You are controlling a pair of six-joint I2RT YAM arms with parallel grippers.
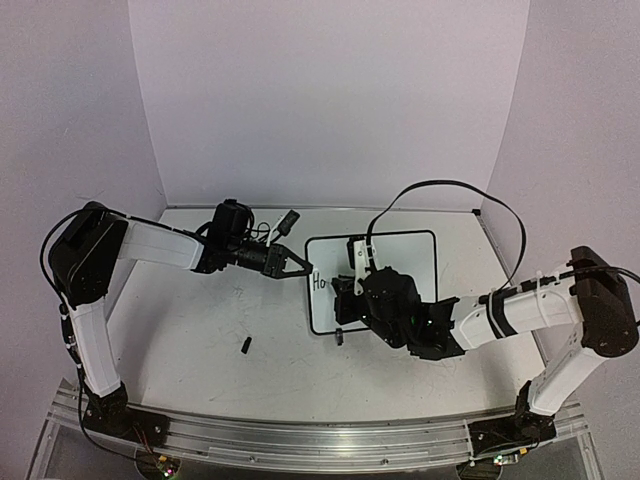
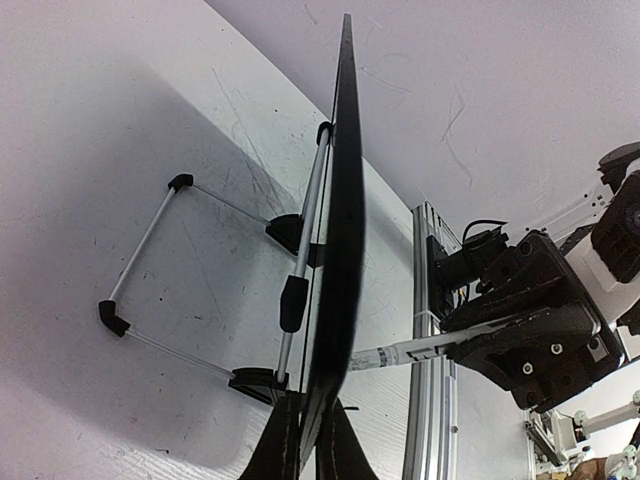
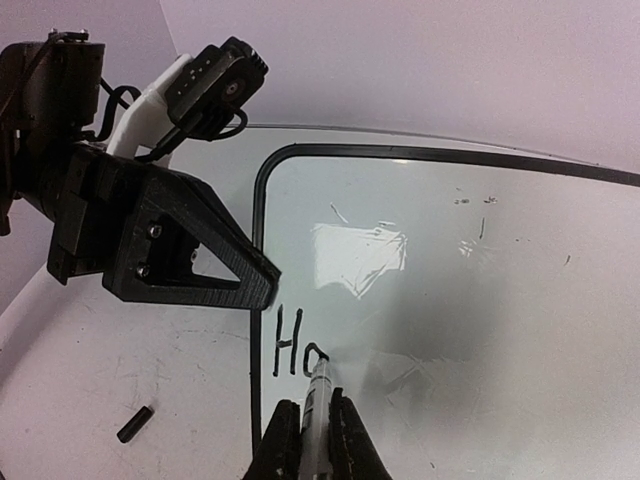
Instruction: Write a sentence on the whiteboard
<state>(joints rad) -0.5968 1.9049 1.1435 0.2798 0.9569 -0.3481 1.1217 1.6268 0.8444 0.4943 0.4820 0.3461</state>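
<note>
The whiteboard stands propped up on the table, right of centre. My left gripper is shut on its left edge. The left wrist view shows the board edge-on between that gripper's fingers. My right gripper is shut on a white marker, whose tip touches the board face. The sentence so reads "H" plus a partly drawn round letter, near the board's left frame; it shows small in the top view. The marker also meets the board in the left wrist view.
A small black marker cap lies on the table left of the board, also in the right wrist view. The board's wire stand spreads out behind it. An aluminium rail runs along the near edge. Walls close in the back and sides.
</note>
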